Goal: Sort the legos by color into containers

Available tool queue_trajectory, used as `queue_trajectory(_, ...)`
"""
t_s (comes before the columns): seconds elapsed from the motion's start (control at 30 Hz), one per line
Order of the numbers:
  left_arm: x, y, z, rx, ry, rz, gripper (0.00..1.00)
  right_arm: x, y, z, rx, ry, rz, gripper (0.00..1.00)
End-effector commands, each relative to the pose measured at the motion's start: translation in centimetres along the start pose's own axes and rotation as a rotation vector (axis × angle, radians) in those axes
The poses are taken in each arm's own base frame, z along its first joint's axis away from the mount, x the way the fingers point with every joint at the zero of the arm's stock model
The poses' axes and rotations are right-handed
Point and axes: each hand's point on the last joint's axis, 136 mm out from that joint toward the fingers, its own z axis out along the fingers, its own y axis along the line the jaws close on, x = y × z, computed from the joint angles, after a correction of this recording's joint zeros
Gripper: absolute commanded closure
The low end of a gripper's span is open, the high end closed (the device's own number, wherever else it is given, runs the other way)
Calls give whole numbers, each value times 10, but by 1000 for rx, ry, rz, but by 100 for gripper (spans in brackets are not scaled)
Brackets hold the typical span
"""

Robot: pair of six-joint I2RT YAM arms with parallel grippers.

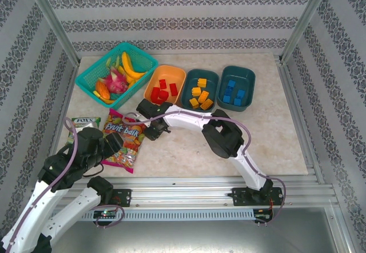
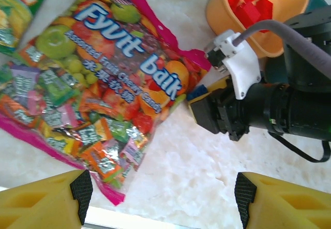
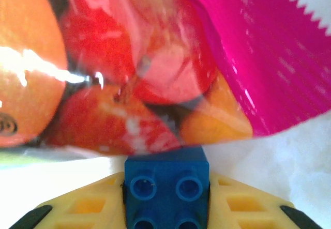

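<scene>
From above, red bricks lie in the orange tub, orange-yellow bricks in the middle teal tub and blue bricks in the right teal tub. The right pincer is low over the table, just beside the candy bag, its jaws too small to judge here. The left wrist camera shows the left pincer with its yellow fingers well apart, holding nothing. The right wrist camera shows the right pincer clamped on a blue brick at the bag's edge, perhaps touching it.
</scene>
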Motion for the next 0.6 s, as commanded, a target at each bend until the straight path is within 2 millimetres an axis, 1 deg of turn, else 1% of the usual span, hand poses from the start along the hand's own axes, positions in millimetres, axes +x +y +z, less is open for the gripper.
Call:
queue_trajectory(0.0,-1,-34,5,150,19,32,24,-1,-1,-32,6,-45,28,68)
queue_trajectory(0.13,-1,-63,11,261,41,56,24,2,-17,-71,5,-115,122,70)
queue_trajectory(0.2,-4,-79,15,308,50,68,24,7,-32,-91,1,-152,197,70)
queue_trajectory(0.3,-10,-105,22,370,63,79,24,20,-64,-124,9,-210,315,70)
queue_trajectory(0.4,-16,-134,33,418,80,98,23,39,-106,-157,44,-257,448,70)
queue_trajectory(0.47,-19,-152,42,440,95,117,23,56,-140,-176,74,-283,558,70)
queue_trajectory(0.57,-19,-178,59,459,120,149,23,83,-188,-197,120,-315,728,69)
